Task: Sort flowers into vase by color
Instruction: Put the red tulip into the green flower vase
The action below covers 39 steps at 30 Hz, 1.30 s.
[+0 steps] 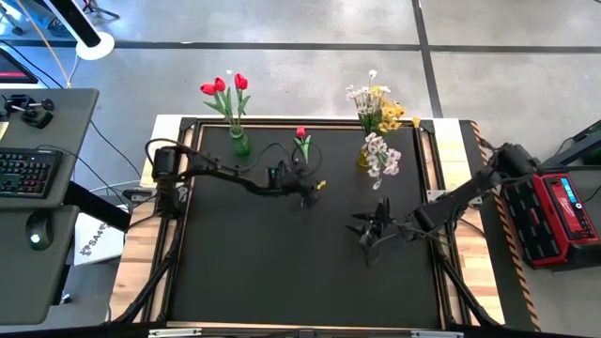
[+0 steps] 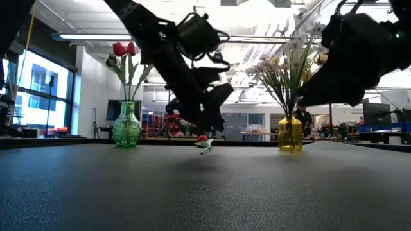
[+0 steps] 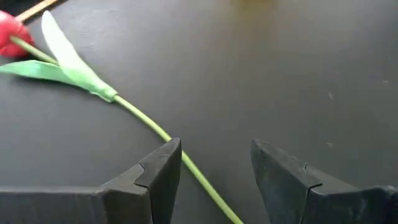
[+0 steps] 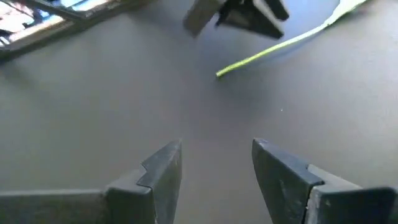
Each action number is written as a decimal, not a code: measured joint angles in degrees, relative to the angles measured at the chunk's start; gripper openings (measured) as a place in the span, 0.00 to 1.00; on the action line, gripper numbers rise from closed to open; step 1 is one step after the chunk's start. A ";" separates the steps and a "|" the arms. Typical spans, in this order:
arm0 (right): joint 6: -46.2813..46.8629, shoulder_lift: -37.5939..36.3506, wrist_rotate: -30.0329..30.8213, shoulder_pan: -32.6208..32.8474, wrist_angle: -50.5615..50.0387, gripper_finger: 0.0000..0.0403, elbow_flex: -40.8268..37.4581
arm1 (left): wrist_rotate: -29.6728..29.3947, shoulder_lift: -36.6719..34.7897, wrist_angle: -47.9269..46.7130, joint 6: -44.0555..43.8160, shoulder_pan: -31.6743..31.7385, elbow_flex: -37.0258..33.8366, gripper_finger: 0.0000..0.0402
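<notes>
The left gripper (image 3: 214, 174) hangs spread just over a red tulip (image 3: 93, 87) lying flat on the black table (image 1: 282, 272), its stem between the fingers, ungripped; green vase (image 1: 240, 143) at ten o'clock; right gripper (image 4: 217, 171) gapes empty at four o'clock.

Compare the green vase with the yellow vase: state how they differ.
The green vase holds red tulips; the yellow vase holds white and yellow sprays. The green vase stands at the table's back left, the yellow vase at the back right. Both stand upright on the black mat.
</notes>
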 joint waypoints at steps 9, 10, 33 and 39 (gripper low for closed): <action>-0.12 6.75 0.12 -0.20 5.41 0.45 0.00 | 0.80 -0.11 0.87 -2.77 5.85 0.78 0.54; -0.13 7.04 0.05 -0.17 5.72 0.45 0.00 | -0.13 -0.11 0.64 -3.14 6.18 0.78 0.54; -0.15 7.62 -0.19 -0.20 7.16 0.45 0.00 | 1.53 8.96 8.27 -2.18 9.55 0.80 0.37; -0.15 7.62 -0.23 -0.20 7.16 0.45 0.00 | 2.25 8.90 7.52 0.24 9.54 0.87 0.14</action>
